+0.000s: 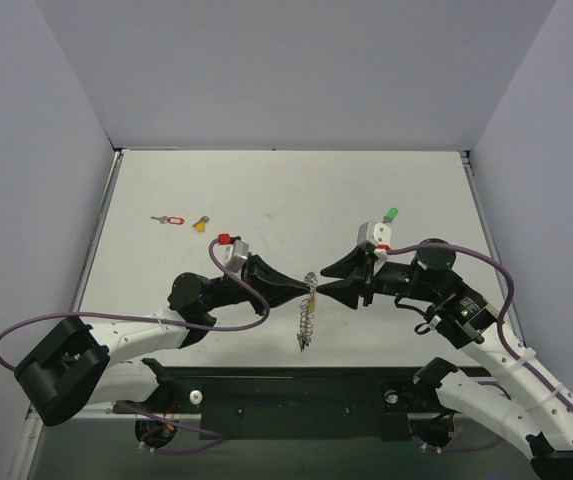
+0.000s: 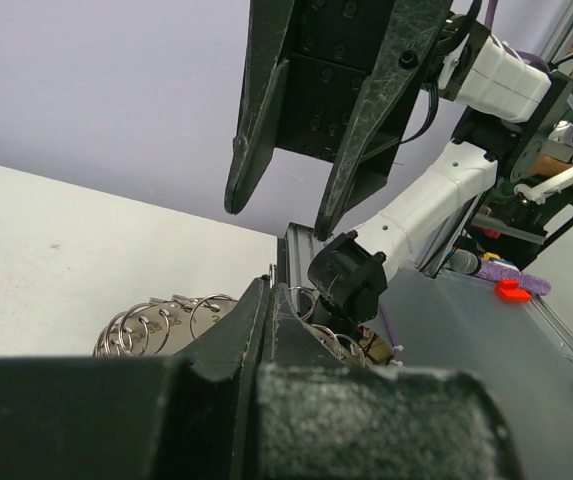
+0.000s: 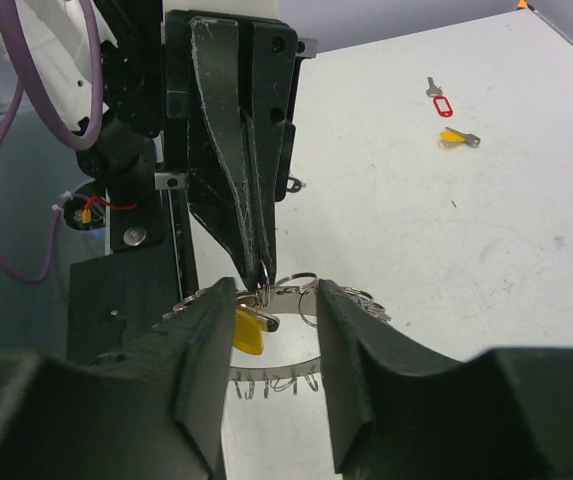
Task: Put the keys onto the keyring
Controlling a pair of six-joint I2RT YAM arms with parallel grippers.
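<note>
Raised for threading: keyring [image 1: 307, 318] pinched in fully closed left gripper [image 1: 304, 290]; right gripper [image 1: 322, 283] jaws stand parted near yellow key [image 3: 250, 331], not squeezing it.

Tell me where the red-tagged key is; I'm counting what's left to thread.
In the top view the red-tagged key lies loose on the left side of the table, just left of a loose yellow key.
</note>
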